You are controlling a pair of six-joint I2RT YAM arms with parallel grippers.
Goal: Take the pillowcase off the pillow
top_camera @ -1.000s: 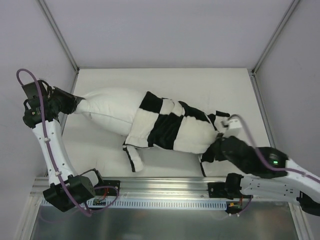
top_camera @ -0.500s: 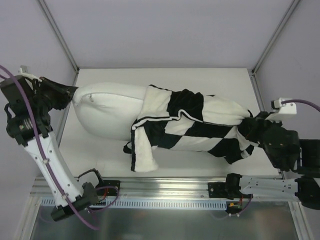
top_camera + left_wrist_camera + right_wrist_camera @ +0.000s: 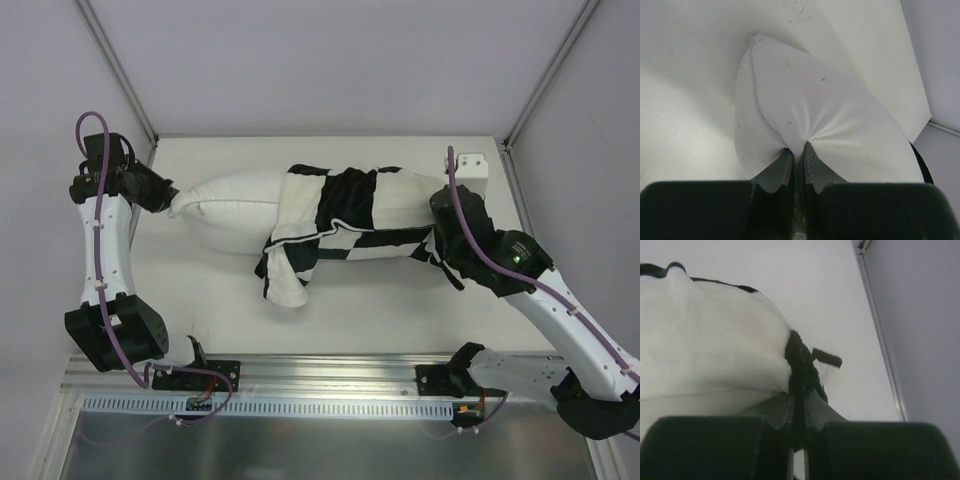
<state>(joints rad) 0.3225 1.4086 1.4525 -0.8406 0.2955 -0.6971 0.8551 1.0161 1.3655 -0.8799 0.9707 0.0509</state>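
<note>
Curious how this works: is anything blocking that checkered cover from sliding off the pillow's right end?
Nothing visible does. The right gripper pinches the pillowcase there, the left gripper holds the pillow at the other end, and only bare table lies beyond.

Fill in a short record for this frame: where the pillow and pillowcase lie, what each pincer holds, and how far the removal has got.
pillow: plain white, lying across the table, left part bare
pillowcase: black and white checks, covering the pillow's right part, open edge bunched near the middle
left pincer: shut on the pillow's bare left corner
right pincer: shut on the pillowcase's right end
progress: pillowcase partly off, not yet free of the pillow
</note>
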